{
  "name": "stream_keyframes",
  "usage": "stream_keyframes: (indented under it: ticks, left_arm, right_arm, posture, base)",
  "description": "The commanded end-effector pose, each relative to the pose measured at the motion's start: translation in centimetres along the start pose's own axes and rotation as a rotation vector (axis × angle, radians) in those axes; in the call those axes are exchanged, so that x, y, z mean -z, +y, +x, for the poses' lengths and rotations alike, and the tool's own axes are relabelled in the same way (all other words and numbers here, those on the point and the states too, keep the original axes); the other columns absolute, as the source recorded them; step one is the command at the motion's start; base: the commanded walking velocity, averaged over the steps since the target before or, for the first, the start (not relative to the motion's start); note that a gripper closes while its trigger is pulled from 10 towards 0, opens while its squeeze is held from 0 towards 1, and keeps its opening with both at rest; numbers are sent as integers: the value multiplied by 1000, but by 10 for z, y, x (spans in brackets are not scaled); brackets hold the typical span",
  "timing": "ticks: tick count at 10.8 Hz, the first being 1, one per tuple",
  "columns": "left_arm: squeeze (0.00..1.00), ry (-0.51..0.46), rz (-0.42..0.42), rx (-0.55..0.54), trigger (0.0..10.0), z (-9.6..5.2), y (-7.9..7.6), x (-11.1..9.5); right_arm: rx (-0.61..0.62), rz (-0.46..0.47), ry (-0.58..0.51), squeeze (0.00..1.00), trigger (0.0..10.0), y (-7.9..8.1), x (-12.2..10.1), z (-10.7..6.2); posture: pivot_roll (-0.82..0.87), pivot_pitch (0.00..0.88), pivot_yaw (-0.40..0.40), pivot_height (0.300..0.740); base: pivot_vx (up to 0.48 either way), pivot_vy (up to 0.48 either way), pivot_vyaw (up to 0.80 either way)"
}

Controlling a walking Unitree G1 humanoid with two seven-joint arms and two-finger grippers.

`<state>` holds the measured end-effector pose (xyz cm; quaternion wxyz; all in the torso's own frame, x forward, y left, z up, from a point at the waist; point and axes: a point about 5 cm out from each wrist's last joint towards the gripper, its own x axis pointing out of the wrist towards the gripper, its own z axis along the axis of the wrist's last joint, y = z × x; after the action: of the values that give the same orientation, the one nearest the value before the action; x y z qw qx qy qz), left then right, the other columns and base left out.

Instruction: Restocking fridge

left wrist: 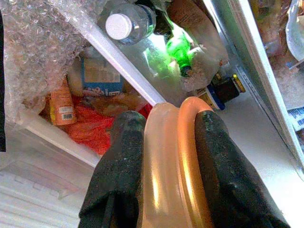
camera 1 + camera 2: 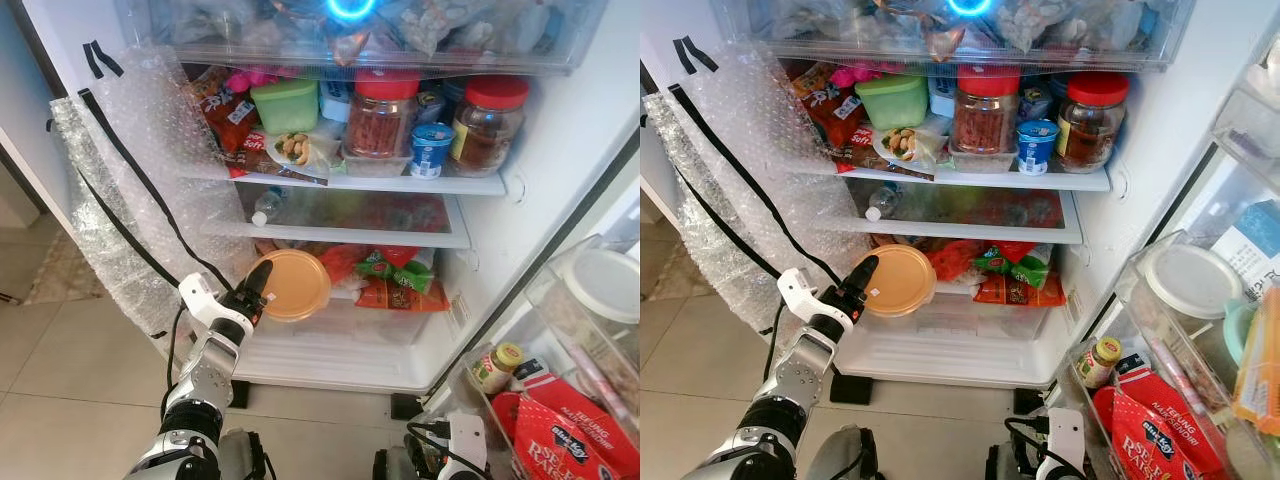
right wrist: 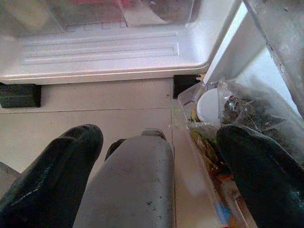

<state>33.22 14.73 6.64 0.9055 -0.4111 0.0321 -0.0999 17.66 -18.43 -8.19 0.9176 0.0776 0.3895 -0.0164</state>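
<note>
The fridge stands open before me. My left gripper (image 2: 258, 285) is shut on a round orange lidded container (image 2: 293, 285), held on edge in front of the bottom compartment. In the left wrist view the two black fingers (image 1: 118, 166) pinch the container's rim (image 1: 175, 156), with a water bottle (image 1: 126, 23) and a green bottle (image 1: 178, 50) lying on the shelf beyond. My right gripper (image 3: 156, 156) hangs low near the floor by the fridge door, fingers (image 3: 259, 166) spread apart and holding nothing.
Red-lidded jars (image 2: 382, 112), a green tub (image 2: 285, 105) and snack packets crowd the upper shelf. Bubble wrap (image 2: 140, 170) hangs on the left wall. The open door (image 2: 560, 370) on the right holds packets and a small jar (image 2: 495, 365). Tiled floor lies below.
</note>
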Motion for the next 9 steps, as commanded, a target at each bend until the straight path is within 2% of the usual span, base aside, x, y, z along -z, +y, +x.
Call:
stream_keyframes:
  ticks: [1, 4, 9]
  left_arm:
    - [0, -8, 1, 28, 10000, 4, -5, -5]
    - [0, -8, 1, 28, 10000, 4, -5, -5]
    - [0, -5, -1, 43, 10000, 4, -7, -4]
  right_arm:
    - [8, 2, 23, 0, 10000, -1, 5, -1]
    - [8, 2, 23, 0, 10000, -1, 5, -1]
    - [12, 1, 28, 0, 10000, -2, 5, -2]
  posture:
    - [-147, 64, -4, 640]
    - [-147, 64, -4, 640]
    - [-147, 64, -4, 640]
  base:
    - [0, 0, 0]
    - [0, 0, 0]
    - [251, 0, 0]
